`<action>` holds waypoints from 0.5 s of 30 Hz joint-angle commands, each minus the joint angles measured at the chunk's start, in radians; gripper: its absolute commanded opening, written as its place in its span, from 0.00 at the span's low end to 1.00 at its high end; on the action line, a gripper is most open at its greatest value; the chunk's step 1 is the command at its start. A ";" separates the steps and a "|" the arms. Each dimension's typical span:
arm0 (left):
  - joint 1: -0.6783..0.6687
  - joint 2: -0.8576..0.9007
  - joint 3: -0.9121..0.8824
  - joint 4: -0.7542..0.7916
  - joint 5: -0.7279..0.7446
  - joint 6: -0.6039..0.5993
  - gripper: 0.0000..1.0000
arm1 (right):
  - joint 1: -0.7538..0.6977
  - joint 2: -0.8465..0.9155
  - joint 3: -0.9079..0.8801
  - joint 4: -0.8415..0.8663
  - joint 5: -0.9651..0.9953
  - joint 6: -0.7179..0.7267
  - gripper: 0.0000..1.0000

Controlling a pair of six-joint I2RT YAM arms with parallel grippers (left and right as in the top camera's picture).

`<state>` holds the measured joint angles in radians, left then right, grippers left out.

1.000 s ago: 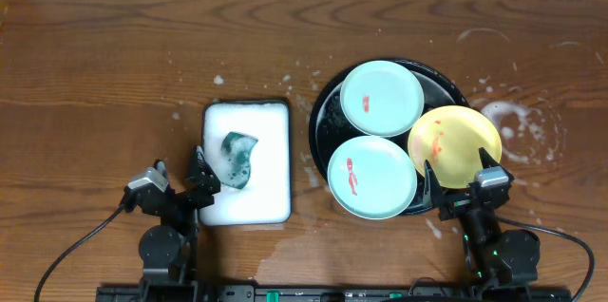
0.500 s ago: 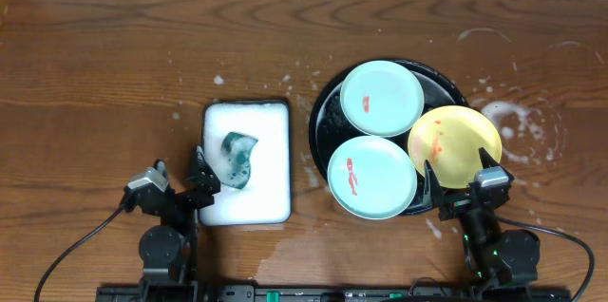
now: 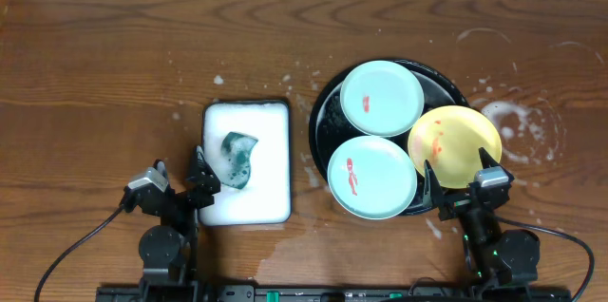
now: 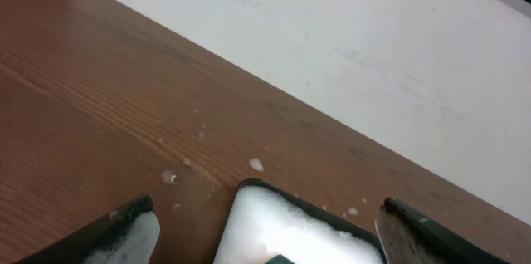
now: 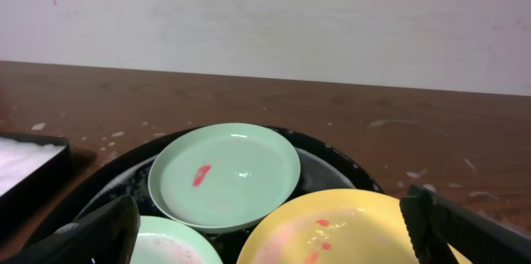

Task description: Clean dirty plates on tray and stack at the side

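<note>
The left hand (image 3: 180, 165) hovers at 7 o'clock above the wooden surface (image 3: 104, 55), released, jaws spread wide and holding nothing. It is just beside the white foam-filled dish (image 3: 271, 183), where a teal sponge (image 3: 239, 158) lies. The right hand (image 3: 457, 171), at 5 o'clock, is likewise released and empty, near the rim of the black tray (image 3: 326, 122). In the tray the first mint plate (image 3: 382, 98) lies at 12 o'clock, the second mint plate (image 3: 372, 177) at 7 o'clock, and the yellow plate (image 3: 454, 146) at 4 o'clock, overhanging the rim. All three carry red smears. Foam streaks (image 3: 518, 122) mark the surface at the tray's 3 o'clock.
</note>
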<state>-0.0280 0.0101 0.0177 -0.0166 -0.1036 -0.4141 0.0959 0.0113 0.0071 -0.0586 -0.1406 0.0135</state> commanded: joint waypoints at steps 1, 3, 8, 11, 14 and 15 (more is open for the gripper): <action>0.002 -0.006 -0.014 -0.034 -0.012 0.010 0.86 | 0.009 0.001 -0.002 -0.002 0.001 -0.011 0.99; 0.002 -0.006 -0.014 -0.040 -0.001 0.010 0.86 | 0.009 0.001 -0.002 -0.002 -0.018 0.008 0.99; 0.002 -0.006 -0.014 0.003 0.167 0.006 0.86 | 0.009 0.001 -0.002 0.019 -0.054 0.239 0.99; 0.003 -0.006 0.006 0.060 0.245 0.006 0.86 | 0.009 0.001 0.004 0.100 -0.167 0.259 0.99; 0.003 0.006 0.074 0.052 0.246 0.009 0.86 | 0.009 0.006 0.071 0.104 -0.209 0.259 0.99; 0.003 0.024 0.114 0.035 0.246 0.018 0.86 | 0.009 0.016 0.112 0.080 -0.209 0.255 0.99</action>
<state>-0.0280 0.0124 0.0303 0.0265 0.0853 -0.4141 0.0959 0.0147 0.0250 0.0418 -0.2752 0.2218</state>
